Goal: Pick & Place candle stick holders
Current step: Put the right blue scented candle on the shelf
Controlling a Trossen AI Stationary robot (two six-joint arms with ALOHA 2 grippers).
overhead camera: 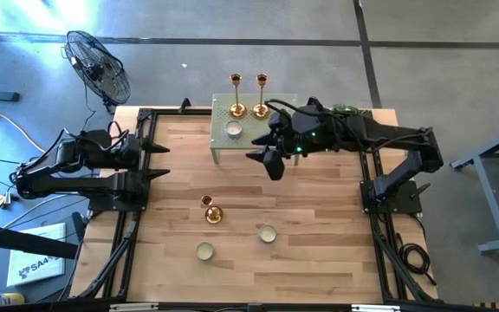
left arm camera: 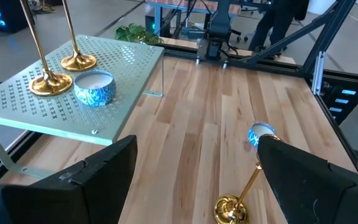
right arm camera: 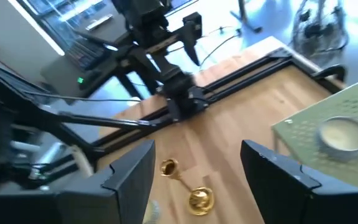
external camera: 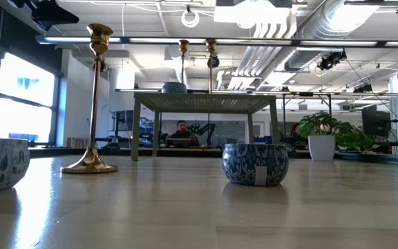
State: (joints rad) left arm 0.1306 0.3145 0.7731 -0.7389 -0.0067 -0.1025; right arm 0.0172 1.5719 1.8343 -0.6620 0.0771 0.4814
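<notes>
Two gold candlesticks [overhead camera: 236,95] standing on the perforated shelf [overhead camera: 222,143], third candlestick [overhead camera: 211,211] standing on the worktop [overhead camera: 319,199], right gripper [overhead camera: 271,160] hovering beside the shelf, jaws open and empty, left gripper [overhead camera: 158,161] waiting at the left edge, jaws open and empty.

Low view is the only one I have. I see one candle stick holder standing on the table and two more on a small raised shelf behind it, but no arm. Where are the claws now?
Observer: The right claw hangs open over the front edge of the green shelf, holding nothing.
Operator: And the left one?
Observer: The left claw is open at the left side of the table, far from every holder.
Operator: Does any wrist camera see the lone holder?
Observer: Yes, the right wrist view looks down on the lone candle stick holder, upright between that claw's fingers in the picture, but well below them.
</notes>
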